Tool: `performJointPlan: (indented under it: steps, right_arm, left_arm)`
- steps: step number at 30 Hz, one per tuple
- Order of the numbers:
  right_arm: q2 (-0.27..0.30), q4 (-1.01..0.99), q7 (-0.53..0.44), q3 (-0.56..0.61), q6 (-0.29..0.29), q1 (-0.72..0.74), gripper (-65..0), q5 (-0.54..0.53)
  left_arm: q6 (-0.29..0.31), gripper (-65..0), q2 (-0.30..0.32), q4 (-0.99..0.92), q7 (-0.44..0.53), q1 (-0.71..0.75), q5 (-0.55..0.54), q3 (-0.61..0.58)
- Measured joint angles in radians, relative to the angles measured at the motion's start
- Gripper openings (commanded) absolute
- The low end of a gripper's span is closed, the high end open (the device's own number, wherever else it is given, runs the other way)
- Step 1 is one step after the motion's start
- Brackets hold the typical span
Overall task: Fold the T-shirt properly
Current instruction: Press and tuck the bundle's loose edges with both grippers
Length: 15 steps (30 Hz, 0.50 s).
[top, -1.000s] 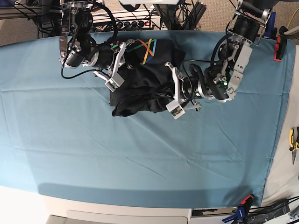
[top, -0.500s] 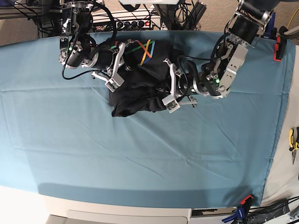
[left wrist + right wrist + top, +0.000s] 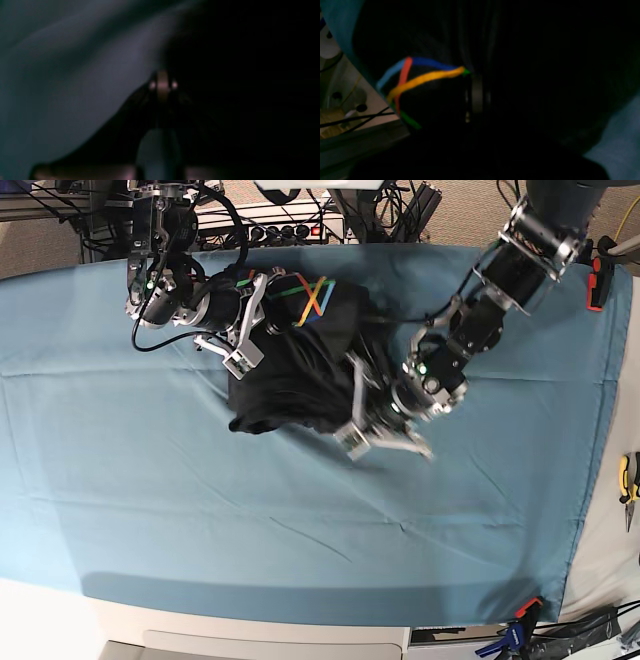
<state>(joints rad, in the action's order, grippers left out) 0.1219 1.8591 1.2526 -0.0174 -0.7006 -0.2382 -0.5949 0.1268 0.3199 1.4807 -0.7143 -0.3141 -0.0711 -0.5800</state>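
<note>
- The right gripper (image 3: 262, 320) is clamped tight on the T-shirt (image 3: 295, 370), at the shirt's far edge beside its rainbow print (image 3: 305, 298).
- The left gripper (image 3: 357, 402) is pinched fully closed on the T-shirt's near right edge.
- The T-shirt lies bunched on the far half of the teal table cloth (image 3: 300, 510).
- Both wrist views are dark and blurred; the fingertips are buried in black fabric.

You have one black T-shirt (image 3: 300, 365) bunched near the far edge of one teal table cloth (image 3: 300, 510), and two grippers on it: the left gripper (image 3: 358, 430) and the right gripper (image 3: 250, 330). One pair of yellow-handled pliers (image 3: 628, 480) lies past the cloth's right edge, and one orange-tipped clamp (image 3: 522, 615) sits at its near right corner.
</note>
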Motion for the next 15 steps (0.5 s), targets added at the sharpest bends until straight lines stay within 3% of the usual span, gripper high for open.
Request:
performJointPlan:
  steps: [3, 9, 15]
  right_arm:
    - [0.000, 0.000, 0.002, 0.000, 0.000, 0.000, -65.0, 0.000]
    - [0.000, 0.000, 0.000, 0.000, 0.000, 0.000, -65.0, 0.000]
    - [0.001, 0.000, 0.006, 0.000, 0.000, 0.017, -65.0, -0.008]
  left_arm:
    - [-0.027, -65.0, 0.012, 0.000, -0.003, -0.033, 0.020, 0.005]
    - [-0.019, -65.0, 0.053, 0.001, -0.024, -0.058, -0.006, -0.001]
    - [-0.040, -65.0, 0.101, 0.019, -0.049, -0.116, -0.183, 0.035]
